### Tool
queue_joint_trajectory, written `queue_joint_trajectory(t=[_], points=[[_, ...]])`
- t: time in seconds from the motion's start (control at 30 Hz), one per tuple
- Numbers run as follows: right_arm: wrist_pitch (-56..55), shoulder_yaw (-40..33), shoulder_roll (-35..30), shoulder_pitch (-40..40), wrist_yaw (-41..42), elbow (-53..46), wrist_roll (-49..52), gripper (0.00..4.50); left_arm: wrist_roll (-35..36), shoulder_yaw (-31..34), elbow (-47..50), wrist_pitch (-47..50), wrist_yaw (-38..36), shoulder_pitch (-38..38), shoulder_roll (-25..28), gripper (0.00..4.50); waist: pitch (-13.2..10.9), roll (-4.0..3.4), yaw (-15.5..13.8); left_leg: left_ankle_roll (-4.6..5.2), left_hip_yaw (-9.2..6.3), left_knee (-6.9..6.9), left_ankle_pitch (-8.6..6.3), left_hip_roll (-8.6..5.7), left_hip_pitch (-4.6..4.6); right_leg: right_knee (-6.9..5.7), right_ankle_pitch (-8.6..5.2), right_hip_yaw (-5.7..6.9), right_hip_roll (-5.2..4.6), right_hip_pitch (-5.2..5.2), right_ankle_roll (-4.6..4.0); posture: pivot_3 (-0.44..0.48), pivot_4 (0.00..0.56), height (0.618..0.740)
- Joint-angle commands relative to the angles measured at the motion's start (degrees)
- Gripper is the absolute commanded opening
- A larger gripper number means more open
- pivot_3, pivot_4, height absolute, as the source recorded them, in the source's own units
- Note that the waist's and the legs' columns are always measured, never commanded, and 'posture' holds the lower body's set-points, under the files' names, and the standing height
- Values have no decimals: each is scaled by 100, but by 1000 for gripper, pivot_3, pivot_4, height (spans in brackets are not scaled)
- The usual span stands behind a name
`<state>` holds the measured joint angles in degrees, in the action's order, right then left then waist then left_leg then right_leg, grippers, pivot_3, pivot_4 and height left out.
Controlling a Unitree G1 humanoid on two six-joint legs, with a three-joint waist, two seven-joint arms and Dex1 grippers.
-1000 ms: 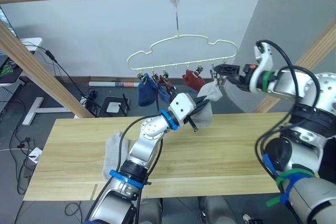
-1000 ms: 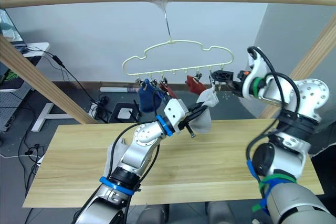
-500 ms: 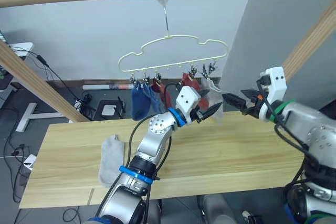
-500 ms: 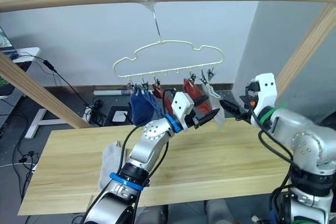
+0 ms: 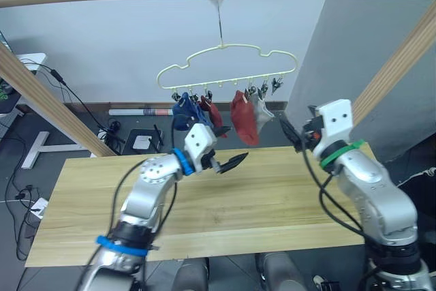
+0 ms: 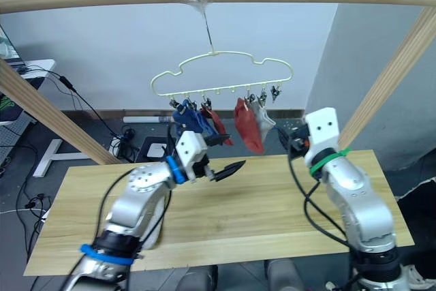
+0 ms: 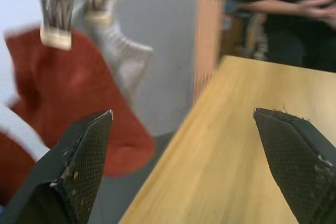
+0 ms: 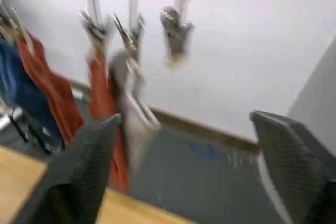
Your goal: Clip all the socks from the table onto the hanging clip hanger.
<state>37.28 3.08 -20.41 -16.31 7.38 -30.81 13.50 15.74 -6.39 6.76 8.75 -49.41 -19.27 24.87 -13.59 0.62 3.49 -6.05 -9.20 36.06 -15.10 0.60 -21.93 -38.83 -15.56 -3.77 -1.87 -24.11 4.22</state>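
Wooden table (image 5: 286,195) lies nearest, my left gripper (image 5: 235,161) and right gripper (image 8: 184,182) both spread empty over it, and beyond hang limp, light socks (image 5: 242,117), seemingly five, cuff-clipped on the clip hanger (image 5: 228,66).

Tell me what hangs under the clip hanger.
Under the clip hanger hang blue, rust red and grey socks. Overlap hides the exact count; the end clip is empty.
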Motion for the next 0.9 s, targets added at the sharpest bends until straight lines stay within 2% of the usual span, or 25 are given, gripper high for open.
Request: queue_joint_trajectory(t=[0.03, 0.07, 0.13, 0.27, 0.4, 0.53, 0.67, 0.9], points=[[-371, 232, 398, -50, -407, -60, -456, 3925, 750, 556, 1200, 439, -532, 205, 722, 4500, 0, 0, -7, -1, -2, -2, 0, 3, 0, -2, -1, 1, 3, -1, -1, 48, 186, 740], [-466, 258, 483, -53, -432, -5, -529, 3925, 835, 632, 1384, 497, -551, 243, 857, 4500, 0, 0, -24, -1, -2, -4, 0, 8, 1, -1, -1, 1, 7, -2, -2, 52, 184, 740], [-582, 281, 588, -51, -441, 64, -652, 3426, 947, 717, 1595, 589, -532, 282, 1004, 4500, 1, 0, -66, -1, -1, -5, 0, 7, 1, 1, -1, 0, 6, 0, -3, 52, 184, 740], [-627, 240, 722, -117, -538, 187, -903, 2086, 1311, 928, 2150, 1087, -182, 383, 1047, 4500, 1, 1, -165, -1, -1, -1, 0, 2, -2, 11, 0, 1, 2, 4, -2, 68, 177, 740], [-730, 215, 793, -146, -550, 286, -1080, 2086, 1422, 1023, 2468, 1241, -58, 674, 1118, 4500, 2, 2, -168, -1, -1, -5, 0, 4, 0, 8, 0, 1, 3, 2, -3, 78, 174, 740], [-808, 145, 904, -242, -569, 469, -1150, 2086, 1423, 1007, 2455, 1296, 93, 619, 1086, 4500, 2, 2, -171, -1, -2, -1, 0, 4, 2, 0, 0, 1, 4, 2, -4, 86, 178, 740], [-826, 109, 1008, -327, -617, 601, -1228, 1156, 1430, 982, 2464, 1304, 156, 565, 1082, 4500, 2, 2, -171, -1, -1, 1, 1, 4, 3, -4, 1, 0, 4, 2, -4, 89, 178, 740], [-833, 53, 1147, -461, -673, 800, -1358, 1156, 1433, 979, 2437, 1312, 203, 514, 1091, 4500, 3, 2, -175, -1, 0, 0, 1, 4, 2, -4, 1, 0, 4, 1, -5, 91, 178, 740]])
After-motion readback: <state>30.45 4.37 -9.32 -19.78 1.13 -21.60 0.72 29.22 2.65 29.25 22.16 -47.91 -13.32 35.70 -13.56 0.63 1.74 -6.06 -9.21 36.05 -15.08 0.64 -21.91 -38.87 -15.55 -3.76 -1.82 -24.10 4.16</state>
